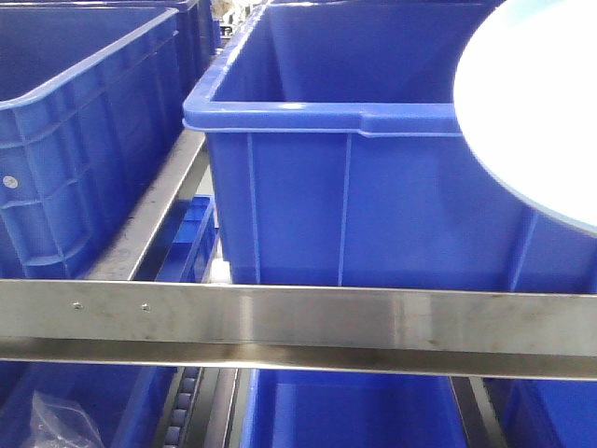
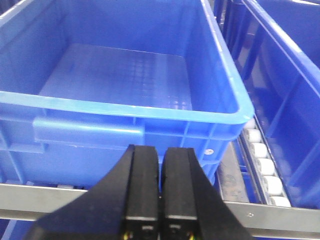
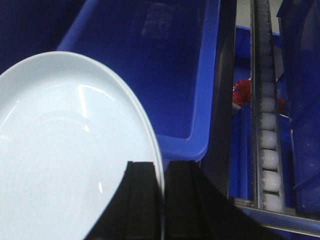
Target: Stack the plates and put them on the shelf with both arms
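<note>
In the right wrist view, nearest the lens, the right claw [image 3: 162, 200] was clamped on the rim of 1 plate [image 3: 65, 160], its 2 black fingers closed either side of the thin upturned edge. Whether a 2nd plate sat under it could not be told. The plate was pale bluish-white, round, shallow and glossy, with faint concentric rings in its well and bright glints on the glaze. It looked stiff, probably ceramic, so likely heavy for an edge pinch, slippery under the pads and liable to chip or break if knocked. A hold on the rim was the only one open to a claw so much narrower than the dish; taken at 1 side, the far side would tend to sag.

In the left wrist view the left claw [image 2: 161, 195] was closed on nothing, its matte black fingers pressed together.

Beyond it ran the brushed steel shelf rail [image 1: 298, 322], then the empty blue plastic crate [image 2: 125, 80], moulded with ribbed walls, a rolled lip and a faintly dimpled floor. White rollers [image 2: 262, 167] lined the track beside it. In the front view the plate hung above the crate's right corner
</note>
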